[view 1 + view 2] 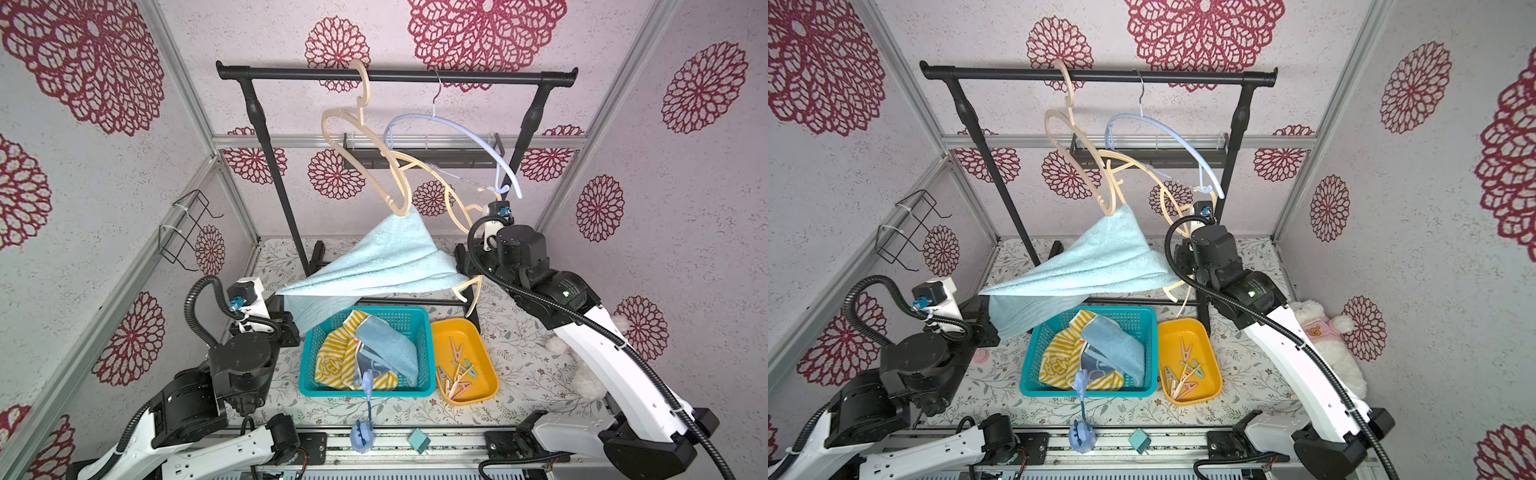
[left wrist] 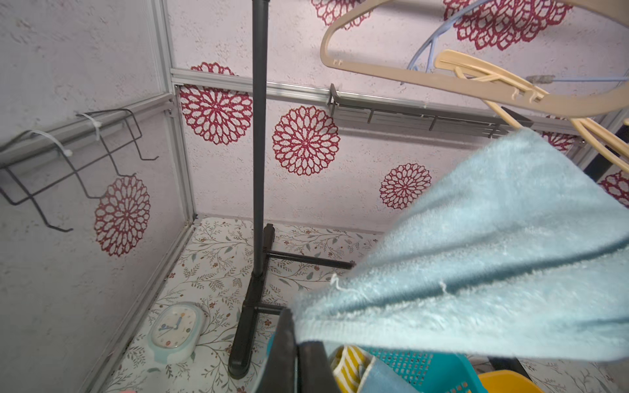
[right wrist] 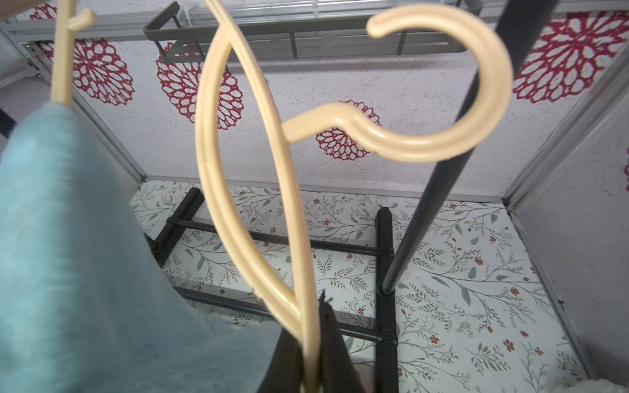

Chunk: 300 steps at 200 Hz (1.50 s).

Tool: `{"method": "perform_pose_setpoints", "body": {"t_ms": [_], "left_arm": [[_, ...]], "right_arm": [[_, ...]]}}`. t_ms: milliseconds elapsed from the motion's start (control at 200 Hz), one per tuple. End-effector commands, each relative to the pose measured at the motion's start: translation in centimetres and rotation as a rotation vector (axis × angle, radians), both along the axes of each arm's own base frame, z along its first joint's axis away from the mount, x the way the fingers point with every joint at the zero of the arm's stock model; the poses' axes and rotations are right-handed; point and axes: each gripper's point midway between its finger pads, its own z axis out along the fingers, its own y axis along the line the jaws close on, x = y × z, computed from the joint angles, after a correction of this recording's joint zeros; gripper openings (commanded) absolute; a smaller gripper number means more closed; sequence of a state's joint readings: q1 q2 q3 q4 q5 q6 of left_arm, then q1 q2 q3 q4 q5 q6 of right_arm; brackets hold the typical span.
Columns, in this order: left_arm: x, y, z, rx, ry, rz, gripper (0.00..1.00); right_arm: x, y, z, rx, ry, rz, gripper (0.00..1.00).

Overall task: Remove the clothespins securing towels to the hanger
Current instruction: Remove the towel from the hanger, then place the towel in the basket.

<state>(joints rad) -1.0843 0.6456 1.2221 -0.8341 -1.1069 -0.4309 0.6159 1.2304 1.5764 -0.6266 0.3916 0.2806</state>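
The left fingers (image 2: 287,354) pinch an edge of the plain blue towel (image 1: 374,262), which hangs stretched over the cream hanger (image 3: 425,149); the right fingers (image 3: 335,354) are clamped on that hanger's frame. The clothespins (image 1: 455,374) lie loose in the yellow tray (image 1: 461,332), beside the teal basket (image 1: 390,316) holding two other towels (image 1: 374,353).

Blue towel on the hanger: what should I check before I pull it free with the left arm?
1. Left gripper shut on the towel corner: ok.
2. Right gripper shut on the cream hanger: ok.
3. Clothespins off the towel: none visible, several lie in the yellow tray, but the end behind the right arm is hidden: cannot tell.
4. Cream hanger clear of the tan hanger: they overlap in both top views: cannot tell.
5. Basket sits below the towel: ok.
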Motion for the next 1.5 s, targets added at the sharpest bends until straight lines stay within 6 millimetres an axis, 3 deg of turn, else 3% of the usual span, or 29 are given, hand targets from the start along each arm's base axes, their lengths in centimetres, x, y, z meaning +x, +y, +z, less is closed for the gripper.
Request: {"method": "perform_pose_setpoints", "body": {"t_ms": [0,220,340,475,616,871,1051,1226,1496], "left_arm": [[-0.4,1.8,0.9,0.021,-0.024,0.068,0.00],[0.6,-0.2,1.1,0.097,-0.014,0.049,0.00],[1.5,-2.5,0.7,0.122,-0.006,-0.007,0.00],[1.6,-1.5,0.6,0.111,0.017,0.035,0.00],[2.2,-3.5,0.2,0.077,0.008,-0.059,0.00],[5.0,-11.6,-2.5,0.109,0.101,-0.260,0.00],[6.0,-15.4,-5.2,0.050,0.186,-0.340,0.00],[6.2,-16.5,-8.9,-0.010,0.254,-0.347,0.00],[5.8,-20.1,-13.7,-0.066,0.370,-0.427,0.00]], "right_arm": [[-0.5,-3.4,1.3,-0.007,-0.046,-0.106,0.00],[-0.9,-5.0,1.1,0.002,-0.034,-0.133,0.00],[-1.0,-5.0,1.1,0.005,-0.029,-0.127,0.00],[-1.0,-5.7,1.6,0.002,-0.038,-0.143,0.00],[-1.2,-5.8,1.9,0.009,-0.041,-0.135,0.00],[-1.5,-5.0,2.3,0.034,-0.048,-0.085,0.00],[-1.6,-4.9,1.8,0.026,-0.045,-0.075,0.00],[-1.5,-4.5,1.4,0.022,-0.042,-0.055,0.00],[-1.1,-3.6,0.6,0.037,-0.034,-0.023,0.00]]}}
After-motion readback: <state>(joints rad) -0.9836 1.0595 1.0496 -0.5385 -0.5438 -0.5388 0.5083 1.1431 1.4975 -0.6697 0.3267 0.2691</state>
